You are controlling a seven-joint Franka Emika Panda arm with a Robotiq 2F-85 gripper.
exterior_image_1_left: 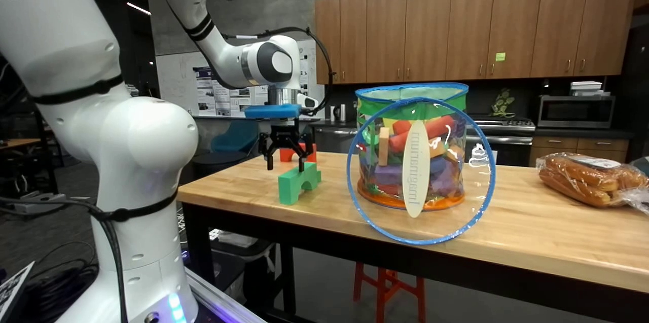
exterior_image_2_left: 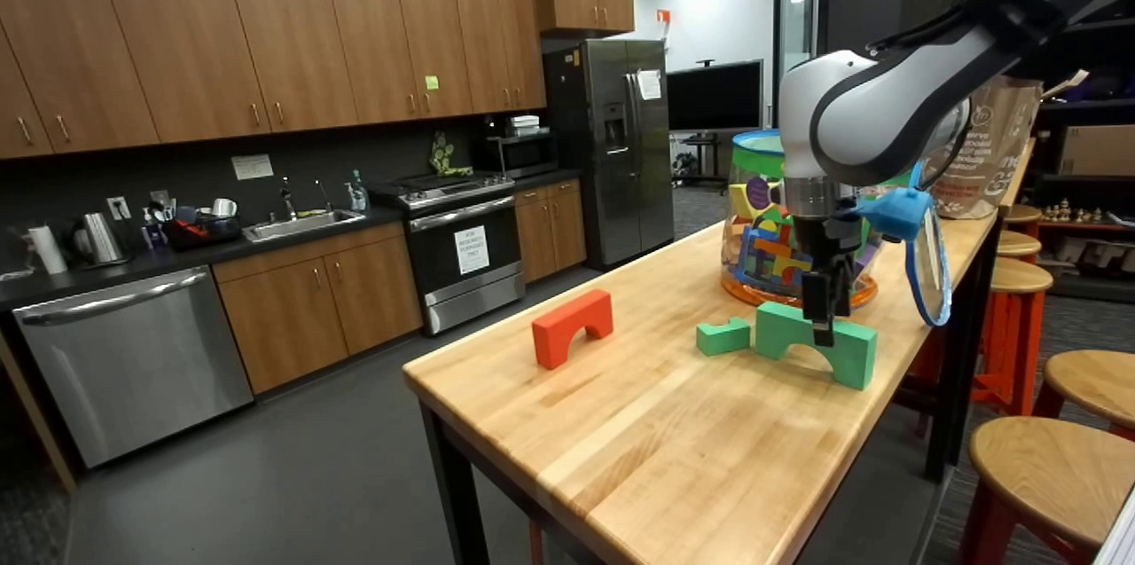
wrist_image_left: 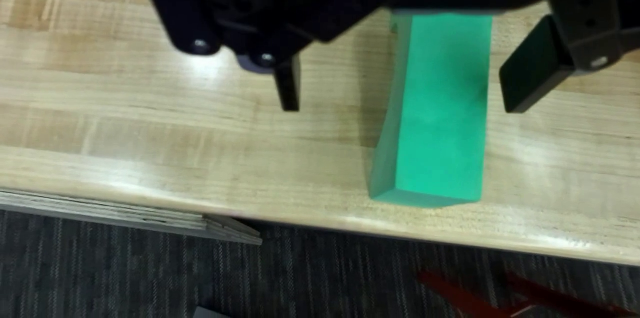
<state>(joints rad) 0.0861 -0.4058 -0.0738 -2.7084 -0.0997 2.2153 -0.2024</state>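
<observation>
A green arch block [exterior_image_1_left: 289, 191] stands upright on the wooden table, its arch opening downward, in both exterior views. My gripper [exterior_image_1_left: 285, 165] points down at it, open and holding nothing. In the wrist view the block's long top face [wrist_image_left: 442, 133] lies between the spread fingers, closer to the right-hand one, with table showing on each side. How far the fingertips reach below the block's top I cannot tell. Beside it lies a smaller green block [exterior_image_2_left: 723, 338]. A red arch block [exterior_image_2_left: 575, 317] stands farther off, towards the table's corner.
A clear round container [exterior_image_1_left: 362, 122] full of coloured blocks stands on the table, its blue-rimmed lid [exterior_image_1_left: 493, 171] hanging down in front. Bagged bread [exterior_image_1_left: 583, 178] lies beyond it. A paper bag [exterior_image_2_left: 984, 153] sits farther along. The green arch is near the table edge, with stools [exterior_image_2_left: 1046, 450] alongside.
</observation>
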